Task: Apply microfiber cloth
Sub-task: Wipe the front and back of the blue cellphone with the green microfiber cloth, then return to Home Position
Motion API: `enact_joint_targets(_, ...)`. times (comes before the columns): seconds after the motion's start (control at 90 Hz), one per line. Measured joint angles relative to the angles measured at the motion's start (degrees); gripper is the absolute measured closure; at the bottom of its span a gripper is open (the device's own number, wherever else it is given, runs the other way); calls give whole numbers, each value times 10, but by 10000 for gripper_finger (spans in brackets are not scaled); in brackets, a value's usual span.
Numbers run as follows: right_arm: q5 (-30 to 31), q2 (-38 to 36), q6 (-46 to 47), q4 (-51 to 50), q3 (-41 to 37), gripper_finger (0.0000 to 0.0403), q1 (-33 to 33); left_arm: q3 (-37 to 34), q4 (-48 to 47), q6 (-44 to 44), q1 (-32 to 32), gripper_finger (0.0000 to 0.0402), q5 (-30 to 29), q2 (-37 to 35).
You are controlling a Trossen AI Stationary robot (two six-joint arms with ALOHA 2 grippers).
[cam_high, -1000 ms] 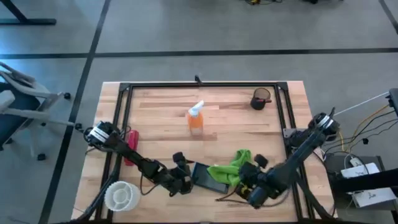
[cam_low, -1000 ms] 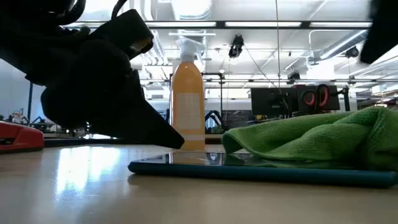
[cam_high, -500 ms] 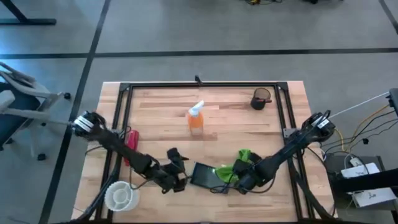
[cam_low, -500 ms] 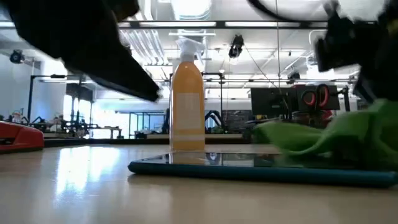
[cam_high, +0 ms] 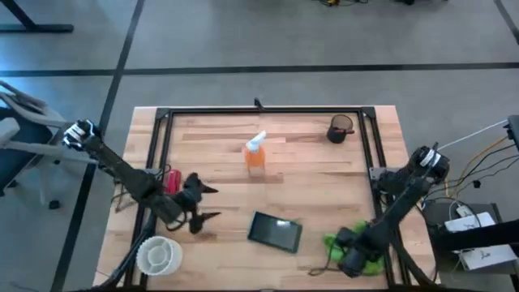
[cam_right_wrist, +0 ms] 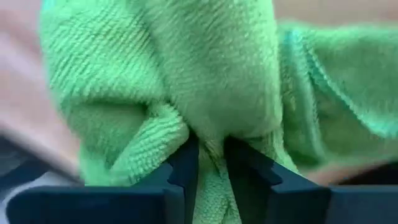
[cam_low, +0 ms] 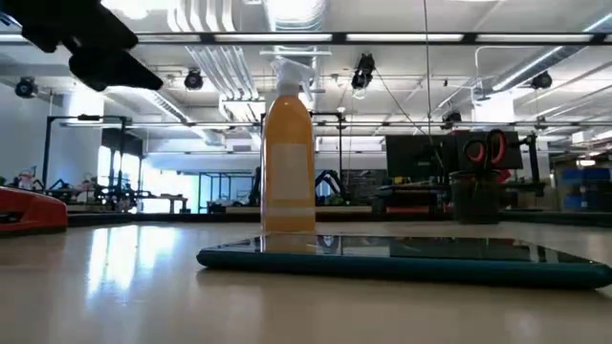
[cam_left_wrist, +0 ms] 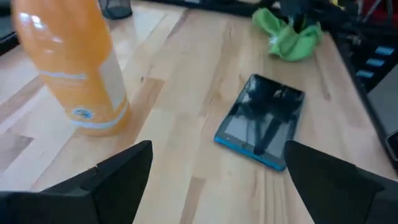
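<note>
The lime-green microfiber cloth (cam_high: 339,242) is bunched up near the table's near right corner, with my right gripper (cam_high: 350,253) shut on it. It also shows in the left wrist view as a green cloth (cam_left_wrist: 288,38). The dark tablet (cam_high: 276,231) lies flat on the wood, uncovered, to the left of the cloth. My left gripper (cam_high: 211,203) hovers open to the left of the tablet, with nothing between its fingers. The orange spray bottle (cam_high: 255,154) stands upright farther back. My right gripper pinches a gathered fold of the cloth (cam_right_wrist: 210,134) between its two fingers (cam_right_wrist: 183,165); several layers bulge out past the fingertips. Whether the cloth rests on the table or hangs clear of it cannot be told.
A dark cup (cam_high: 340,130) stands at the far right, a red stapler (cam_high: 170,182) at the left and a white round dish (cam_high: 158,255) at the near left. A black frame rail (cam_high: 377,162) runs along the table's edges.
My right gripper has drawn the cloth off the tablet's right end and carried it toward the table's near right corner, so the tablet is now uncovered. My left gripper has backed away from the tablet's left edge toward the table's left and risen.
</note>
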Motion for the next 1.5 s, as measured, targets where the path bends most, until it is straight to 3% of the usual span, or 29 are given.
enact_joint_targets(0.111, -3, 0, 57, 7, 9, 351, 37, -27, 15, 43, 0, 54, 2, -51)
enact_joint_targets(0.3, 16, -26, 84, 0, 9, 365, 60, -87, 142, 101, 3, 54, 21, -116)
enact_joint_targets(0.433, 12, -82, 81, -94, -11, 386, 59, -123, 210, 108, 11, 54, 27, -134)
enact_joint_targets(0.611, 164, -183, 37, -104, -70, 400, 36, -153, 299, 109, 32, 54, 32, -127)
enact_joint_targets(0.856, 192, -304, -58, -30, -180, 402, -36, -158, 354, 137, 93, 54, 31, -115)
enact_joint_targets(1.0, 289, -361, -203, 11, -223, 403, -98, -158, 404, 159, 147, 60, 74, -117)
enact_joint_targets(1.189, 381, -443, -393, 73, -269, 403, -181, -158, 447, 191, 214, 136, 124, -132)
enact_joint_targets(1.5, 379, -602, -604, 223, -359, 403, -276, -159, 447, 252, 252, 334, 127, -176)
